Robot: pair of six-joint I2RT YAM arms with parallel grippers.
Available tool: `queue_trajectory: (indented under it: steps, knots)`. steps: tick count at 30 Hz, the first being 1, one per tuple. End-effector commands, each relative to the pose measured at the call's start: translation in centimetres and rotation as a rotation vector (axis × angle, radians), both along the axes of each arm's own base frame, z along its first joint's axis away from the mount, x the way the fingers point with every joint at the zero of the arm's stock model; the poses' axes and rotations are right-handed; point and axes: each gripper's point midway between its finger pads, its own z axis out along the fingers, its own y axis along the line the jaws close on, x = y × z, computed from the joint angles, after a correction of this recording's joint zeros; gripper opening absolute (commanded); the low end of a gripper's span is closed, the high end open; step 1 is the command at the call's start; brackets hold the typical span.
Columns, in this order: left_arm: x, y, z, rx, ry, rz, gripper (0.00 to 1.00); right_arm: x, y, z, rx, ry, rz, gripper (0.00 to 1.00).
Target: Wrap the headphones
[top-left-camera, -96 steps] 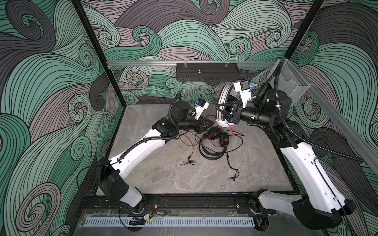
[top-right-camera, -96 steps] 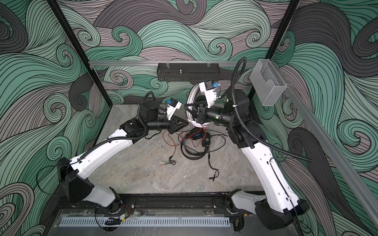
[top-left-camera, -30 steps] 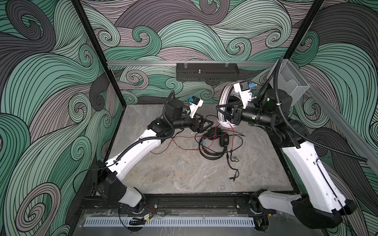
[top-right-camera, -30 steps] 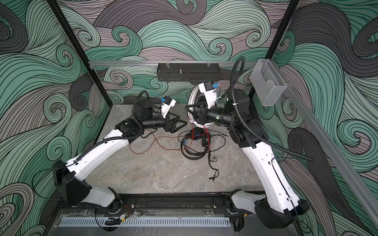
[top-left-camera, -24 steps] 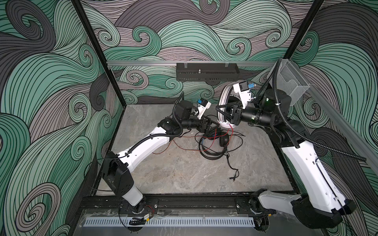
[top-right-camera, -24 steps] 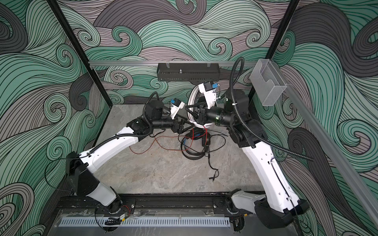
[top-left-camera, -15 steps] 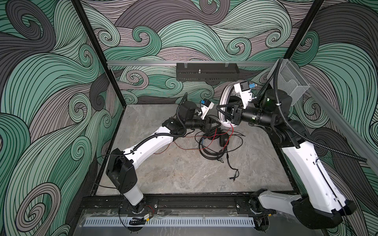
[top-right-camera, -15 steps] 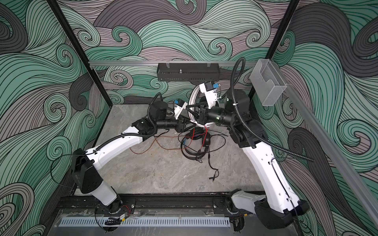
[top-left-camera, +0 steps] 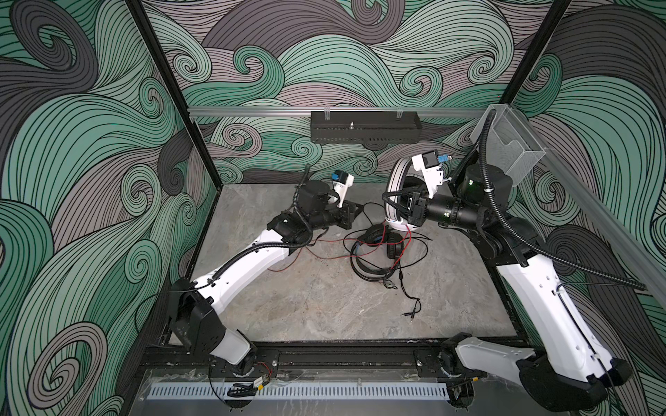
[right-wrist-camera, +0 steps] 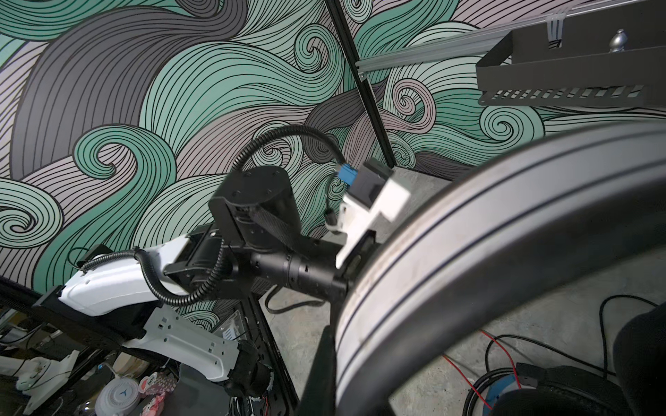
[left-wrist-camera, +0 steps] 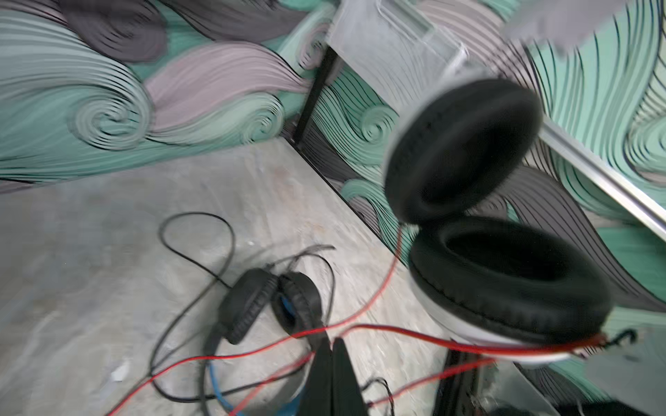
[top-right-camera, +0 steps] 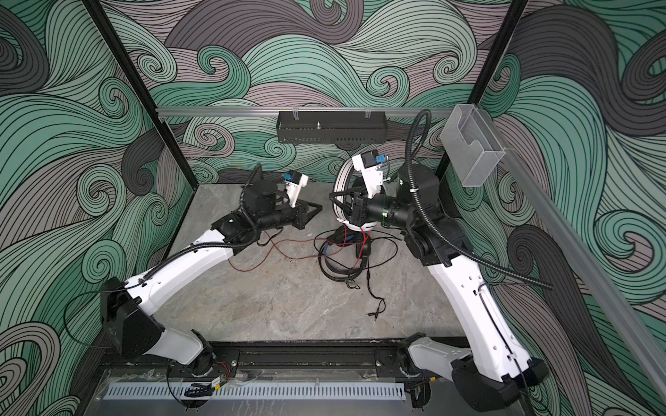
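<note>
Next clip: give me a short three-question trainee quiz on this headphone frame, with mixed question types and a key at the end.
1. True or false: the black over-ear headset with blue accents lies on the grey stone-look table.
2. The right gripper grips: A) the headband of the white over-ear headset with black ear pads; B) a cloth; C) nothing.
3. Are the jaws of the left gripper open or shut?
Key: 1 true; 2 A; 3 shut.
</note>
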Motion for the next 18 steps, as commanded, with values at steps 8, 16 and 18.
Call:
queue_trajectory:
  steps: [8,16,18]
  knots:
    - [-5.4,-1.6,0.7,0.116,-0.114,-0.293,0.52,-0.9,-0.4,3.4,0.043,-0.141,0.008,0.00]
    - [-7.3,-4.7,-1.3,0.120,-0.087,-0.416,0.85,-1.3,-0.5,3.4,0.040,-0.139,0.017,0.00]
    - [-7.5,-5.9,-1.8,0.121,-0.087,-0.439,0.78,-1.2,-0.5,3.5,0.041,-0.138,0.016,0.00]
